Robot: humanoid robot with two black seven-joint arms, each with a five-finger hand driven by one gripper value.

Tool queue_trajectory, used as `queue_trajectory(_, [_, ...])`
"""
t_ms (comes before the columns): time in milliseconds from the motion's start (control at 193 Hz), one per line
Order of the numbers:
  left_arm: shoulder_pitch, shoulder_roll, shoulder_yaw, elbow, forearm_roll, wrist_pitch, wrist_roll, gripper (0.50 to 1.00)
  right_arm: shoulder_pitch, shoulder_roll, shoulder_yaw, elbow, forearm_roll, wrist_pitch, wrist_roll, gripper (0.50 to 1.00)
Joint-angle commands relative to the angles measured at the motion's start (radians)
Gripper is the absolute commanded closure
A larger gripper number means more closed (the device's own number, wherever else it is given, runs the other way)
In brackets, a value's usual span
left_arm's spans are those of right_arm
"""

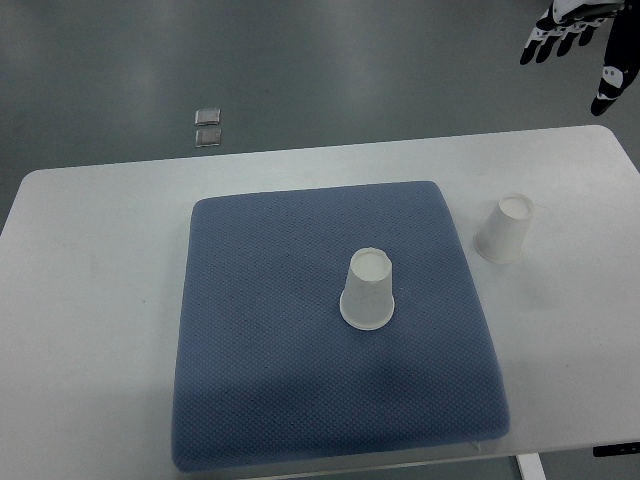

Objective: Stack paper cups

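Top view: the right hand [580, 35] hangs in the upper right corner, above the floor beyond the desk [100, 260], its fingers spread and holding nothing. Both cups stand upside down, bases up. One cup [504, 229] sits on the bare desk just right of the blue mat [270, 330], nearly straight below the hand in the picture, a little left of it. The other cup [368, 290] stands near the mat's middle, farther left. The right hand is likely the one to reach; no left hand shows.
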Motion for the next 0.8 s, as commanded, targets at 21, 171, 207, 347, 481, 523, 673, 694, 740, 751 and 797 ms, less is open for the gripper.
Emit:
queue_trajectory(21, [0.000, 0.000, 0.000, 0.003, 0.000, 0.000, 0.000, 0.500, -0.016, 0.008, 0.000, 0.001, 0.040, 0.000, 0.001, 0.577])
queue_trajectory(171, [0.000, 0.000, -0.003, 0.011, -0.001, 0.002, 0.000, 0.500, -0.106, 0.032, 0.000, -0.004, 0.039, 0.000, 0.000, 0.579])
queue_trajectory(207, [0.000, 0.000, -0.003, 0.013, -0.003, 0.002, 0.000, 0.500, -0.141, 0.048, 0.000, -0.010, 0.039, -0.008, 0.000, 0.579])
queue_trajectory(347, [0.000, 0.000, -0.006, 0.014, -0.004, 0.003, 0.000, 0.500, -0.266, 0.094, 0.001, -0.037, 0.040, -0.154, -0.008, 0.579])
queue_trajectory(481, [0.000, 0.000, -0.006, 0.014, -0.004, 0.003, 0.000, 0.500, -0.396, 0.132, 0.016, -0.091, 0.043, -0.284, -0.046, 0.579])
queue_trajectory(523, [0.000, 0.000, -0.006, 0.013, -0.004, 0.003, 0.000, 0.500, -0.422, 0.137, 0.018, -0.099, 0.043, -0.304, -0.048, 0.579])
queue_trajectory(673, [0.000, 0.000, -0.008, 0.013, -0.004, 0.003, 0.000, 0.500, -0.534, 0.164, 0.035, -0.137, 0.046, -0.353, -0.048, 0.579])
queue_trajectory(694, [0.000, 0.000, -0.006, 0.013, -0.004, 0.003, 0.000, 0.500, -0.549, 0.169, 0.038, -0.148, 0.046, -0.356, -0.048, 0.579])
queue_trajectory(740, [0.002, 0.000, -0.006, 0.013, -0.003, 0.003, 0.000, 0.500, -0.582, 0.180, 0.044, -0.171, 0.046, -0.364, -0.048, 0.579])
queue_trajectory(751, [0.002, 0.000, -0.006, 0.013, -0.004, 0.003, 0.000, 0.500, -0.588, 0.181, 0.044, -0.177, 0.046, -0.365, -0.048, 0.579])
queue_trajectory(797, [0.002, 0.000, -0.006, 0.011, -0.004, 0.003, 0.000, 0.500, -0.621, 0.189, 0.053, -0.206, 0.046, -0.373, -0.048, 0.579])
